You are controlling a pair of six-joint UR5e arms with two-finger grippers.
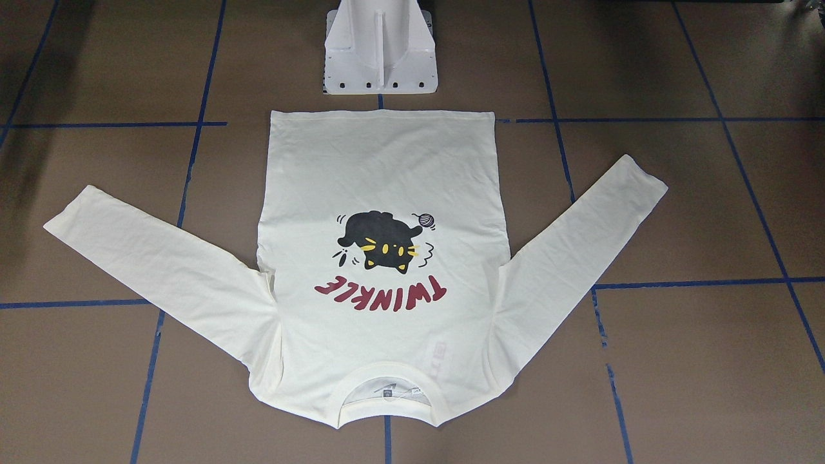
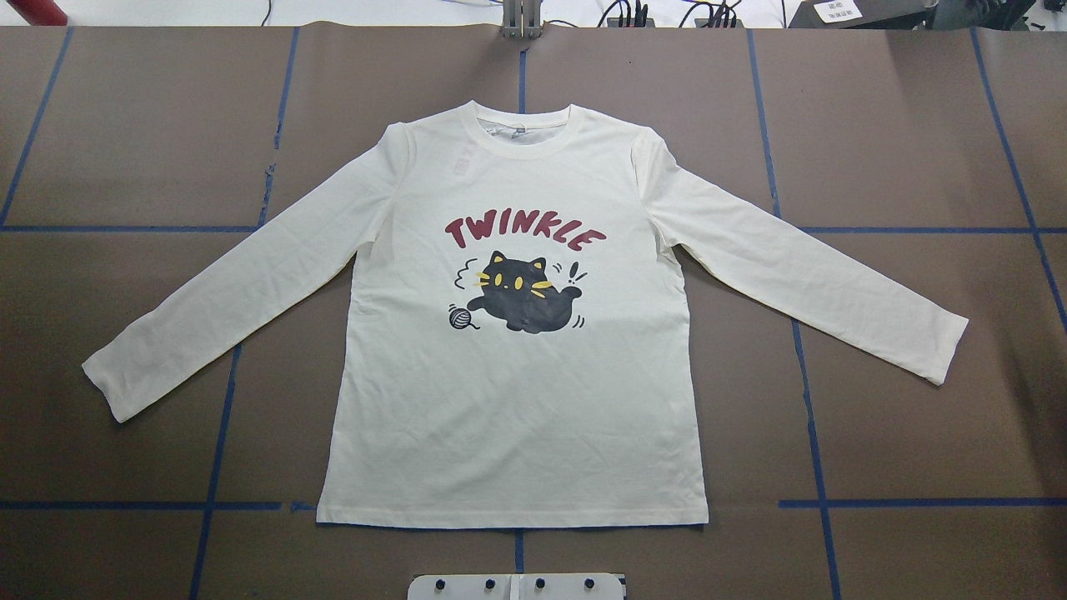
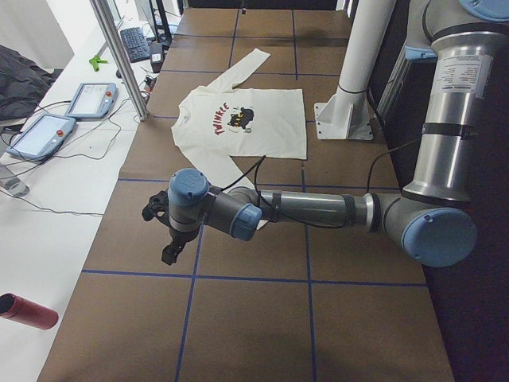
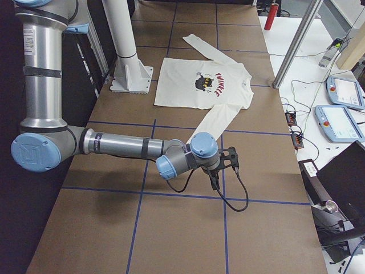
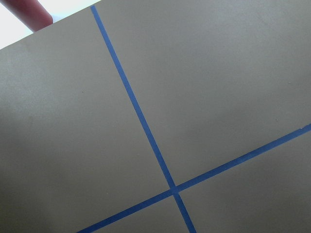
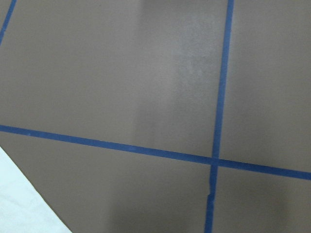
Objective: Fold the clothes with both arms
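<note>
One cream long-sleeved shirt lies flat and print-up in the middle of the brown tabletop, with nothing folded yet. Its hem is on the near side, just beyond the single white pedestal, and its collar is on the far side. The body's long axis therefore runs near to far, while the two sleeves splay left and right and slant back toward the near edge. The left cuff and the right cuff are the outermost points, well apart from each other. Two arms are out, one on each side, both outboard of the cloth and absent from the overhead and front views. The left arm stretches low over the tabletop with the left hand above bare brown surface and the shirt off to its right. Its forearm hides the left cuff in the side view, and its wrist camera shows crossing blue tape lines and part of a red cylinder. The right arm mirrors it: the right hand hangs near the end of the right sleeve, with the shirt to its left. A corner of cream cloth shows at the edge of its wrist view. I cannot tell whether either hand's fingers are apart or together, as they appear only small in the side views. Each arm is nearer its own sleeve, so drawing the sleeves in across the body looks like the likely opening. Beyond the tabletop's far edge lie two teach pendants and one red cylinder.
</note>
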